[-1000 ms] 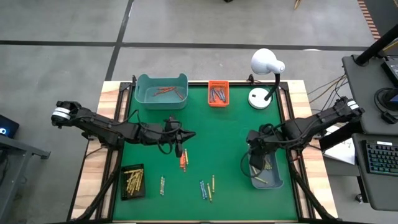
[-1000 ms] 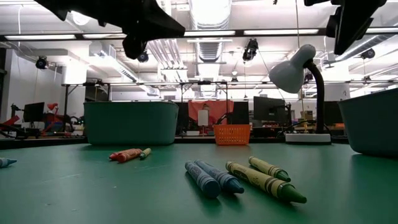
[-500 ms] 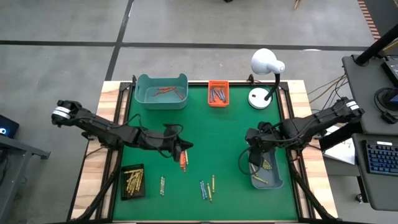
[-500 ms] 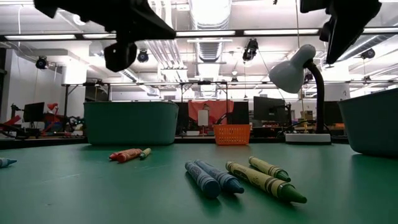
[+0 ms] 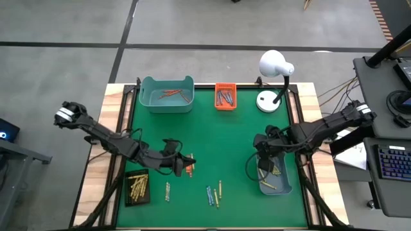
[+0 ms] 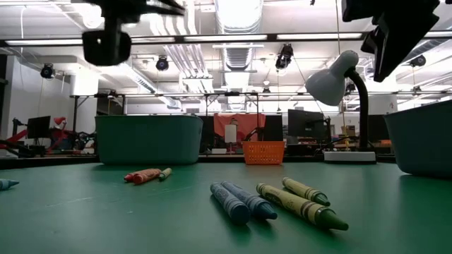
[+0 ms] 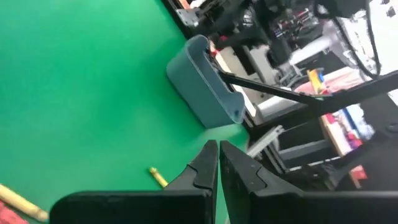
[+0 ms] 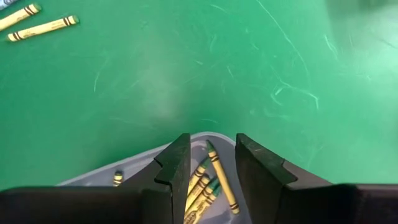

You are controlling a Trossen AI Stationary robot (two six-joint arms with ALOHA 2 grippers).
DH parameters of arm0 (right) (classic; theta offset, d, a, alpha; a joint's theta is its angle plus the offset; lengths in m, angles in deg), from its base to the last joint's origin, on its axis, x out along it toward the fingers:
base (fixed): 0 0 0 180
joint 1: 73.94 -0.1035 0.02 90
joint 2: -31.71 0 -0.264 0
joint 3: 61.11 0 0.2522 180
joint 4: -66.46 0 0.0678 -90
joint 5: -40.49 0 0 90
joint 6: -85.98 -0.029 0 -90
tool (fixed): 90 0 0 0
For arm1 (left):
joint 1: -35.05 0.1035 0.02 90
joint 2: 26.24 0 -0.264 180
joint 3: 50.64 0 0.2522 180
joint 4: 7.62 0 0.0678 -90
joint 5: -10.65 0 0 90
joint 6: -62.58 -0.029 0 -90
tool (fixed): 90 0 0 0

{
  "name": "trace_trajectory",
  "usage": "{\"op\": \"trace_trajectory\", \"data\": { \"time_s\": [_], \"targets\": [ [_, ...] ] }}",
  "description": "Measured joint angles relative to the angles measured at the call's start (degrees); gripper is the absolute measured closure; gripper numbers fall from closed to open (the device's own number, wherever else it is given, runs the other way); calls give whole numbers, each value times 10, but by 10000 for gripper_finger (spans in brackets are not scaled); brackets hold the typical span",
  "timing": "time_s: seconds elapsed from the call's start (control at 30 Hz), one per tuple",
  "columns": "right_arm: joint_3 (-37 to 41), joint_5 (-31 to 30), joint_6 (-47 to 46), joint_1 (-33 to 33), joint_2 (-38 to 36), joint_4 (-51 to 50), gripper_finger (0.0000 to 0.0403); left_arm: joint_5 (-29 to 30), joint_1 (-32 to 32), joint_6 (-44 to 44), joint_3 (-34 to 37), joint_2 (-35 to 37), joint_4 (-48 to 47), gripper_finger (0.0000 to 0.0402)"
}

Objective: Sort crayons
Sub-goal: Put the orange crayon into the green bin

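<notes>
Black tray point(image 5: 136, 187) holds yellow crayons; teal bin point(image 5: 167, 94) red ones; orange basket point(image 5: 225, 96) blue ones; grey bin point(image 5: 275, 179) green ones. Left gripper point(image 5: 185, 164), clenched empty, has moved nearer, over the red crayons point(image 5: 189, 165). Right gripper point(image 5: 261, 160), parted, hangs over the grey bin. Loose crayons point(image 5: 214, 192), thin paper-wrapped sticks, lie on the mat.

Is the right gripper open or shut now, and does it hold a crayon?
Open and empty. In the right wrist view the right gripper shows a clear gap between its fingers, with only the crayons lying in the bin below.
</notes>
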Motion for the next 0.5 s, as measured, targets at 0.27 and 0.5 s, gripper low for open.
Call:
{"op": "trace_trajectory", "data": {
  "time_s": [0.27,0.5],
  "targets": [
    [0,5,38,26,0,2,293,3,-27,69,-136,-68,-197,402],
    [0,5,74,36,0,2,295,-10,-28,130,-288,-154,-499,402]
  ]
}}
